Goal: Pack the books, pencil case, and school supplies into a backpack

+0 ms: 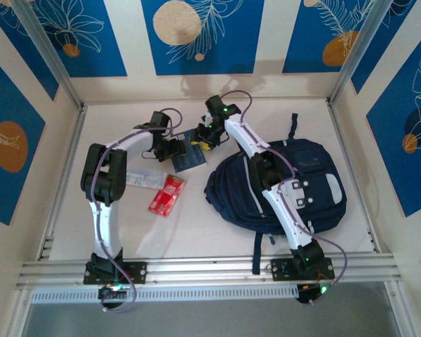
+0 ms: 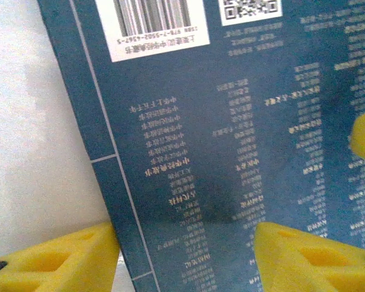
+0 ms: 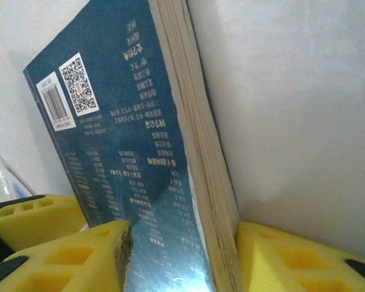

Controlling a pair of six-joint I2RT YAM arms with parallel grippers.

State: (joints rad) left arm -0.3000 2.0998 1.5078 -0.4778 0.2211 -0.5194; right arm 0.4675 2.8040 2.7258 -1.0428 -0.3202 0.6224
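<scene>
Right hand (image 3: 184, 258) part open at navy book (image 3: 112, 131), pages edgewise

The top camera looks down from above and behind the arm bases, far enough to take in the whole table (image 1: 196, 228). The left wrist camera faces down onto the book (image 2: 231, 170) cover, very near. The right wrist camera looks along that same book from its page edge, equally near.
</scene>
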